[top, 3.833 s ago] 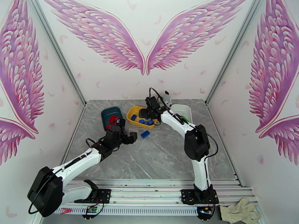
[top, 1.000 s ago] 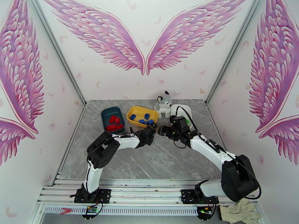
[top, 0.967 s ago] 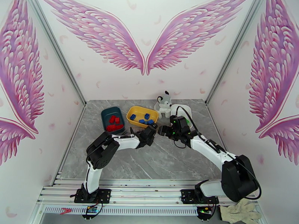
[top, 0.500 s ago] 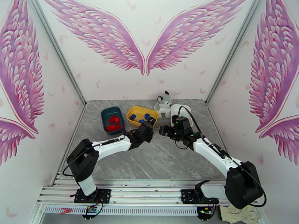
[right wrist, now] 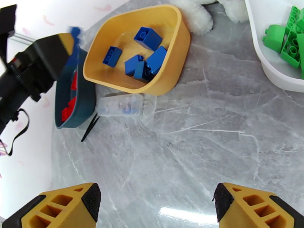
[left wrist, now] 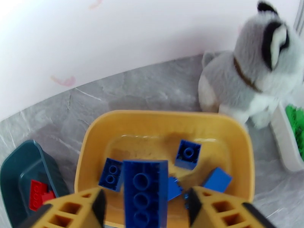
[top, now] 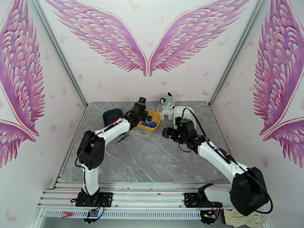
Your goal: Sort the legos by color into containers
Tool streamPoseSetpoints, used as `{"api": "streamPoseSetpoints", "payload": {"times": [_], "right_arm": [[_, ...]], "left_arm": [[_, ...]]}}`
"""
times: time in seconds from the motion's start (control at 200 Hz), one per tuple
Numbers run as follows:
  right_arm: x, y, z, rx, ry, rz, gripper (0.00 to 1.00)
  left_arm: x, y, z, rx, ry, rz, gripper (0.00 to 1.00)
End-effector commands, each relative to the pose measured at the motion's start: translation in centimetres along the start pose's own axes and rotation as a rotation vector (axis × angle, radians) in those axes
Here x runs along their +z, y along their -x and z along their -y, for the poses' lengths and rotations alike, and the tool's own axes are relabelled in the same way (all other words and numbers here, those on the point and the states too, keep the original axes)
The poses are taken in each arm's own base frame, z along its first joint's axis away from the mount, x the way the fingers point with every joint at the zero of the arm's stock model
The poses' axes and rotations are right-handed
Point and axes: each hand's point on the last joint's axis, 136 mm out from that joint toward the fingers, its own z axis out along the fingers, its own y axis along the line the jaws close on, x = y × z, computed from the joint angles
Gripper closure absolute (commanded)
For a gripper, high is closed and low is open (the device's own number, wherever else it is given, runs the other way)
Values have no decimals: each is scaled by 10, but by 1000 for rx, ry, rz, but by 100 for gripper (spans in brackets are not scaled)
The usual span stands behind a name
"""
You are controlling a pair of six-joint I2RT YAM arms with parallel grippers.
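My left gripper [top: 140,112] hovers over the yellow tub [top: 157,119], its fingers [left wrist: 81,206] spread. A long blue brick [left wrist: 145,192] sits between them with a gap on each side. Several blue legos [right wrist: 144,54] lie in the yellow tub [left wrist: 163,116]. The dark teal tub [right wrist: 81,99] to its left holds red legos [left wrist: 38,190]. At the right, the white tub [right wrist: 266,54] holds green legos [right wrist: 285,38]. My right gripper [top: 166,132] is open and empty above bare table in front of the white tub [top: 182,111].
A grey-white plush toy [top: 166,104] sits against the back wall between the yellow and white tubs. A small clear flat item [right wrist: 121,105] and a thin black tool [right wrist: 89,128] lie just in front of the yellow tub. Metal frame posts rise at the back corners.
My left arm has swung from the table in front of the tubs up and back over the yellow tub, carrying the blue brick. The right arm has hardly moved.
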Motion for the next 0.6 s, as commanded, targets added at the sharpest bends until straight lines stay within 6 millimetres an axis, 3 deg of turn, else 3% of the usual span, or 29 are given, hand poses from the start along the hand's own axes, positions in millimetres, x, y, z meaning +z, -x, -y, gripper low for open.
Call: {"api": "streamPoseSetpoints", "payload": {"times": [0.0,0.155,0.285,0.295,0.335,0.435,0.595], "right_arm": [[-7,6,-2,-14,12,41,13],[-10,8,-3,-31,21,61,11],[-14,11,-3,-58,18,86,8],[-14,11,-3,-59,17,88,8],[-16,12,-4,-74,14,97,8],[-22,18,0,-113,-23,133,7],[-43,33,10,-183,-138,231,7]], "left_arm": [[-11,9,10,-18,-47,17,15],[-50,24,15,-55,-93,111,6],[-103,41,13,-95,-129,239,5],[-101,32,13,-91,-125,227,5],[-115,30,10,-104,-130,256,4],[-157,33,-2,-135,-144,350,4],[-222,37,-41,-178,-59,527,1]]}}
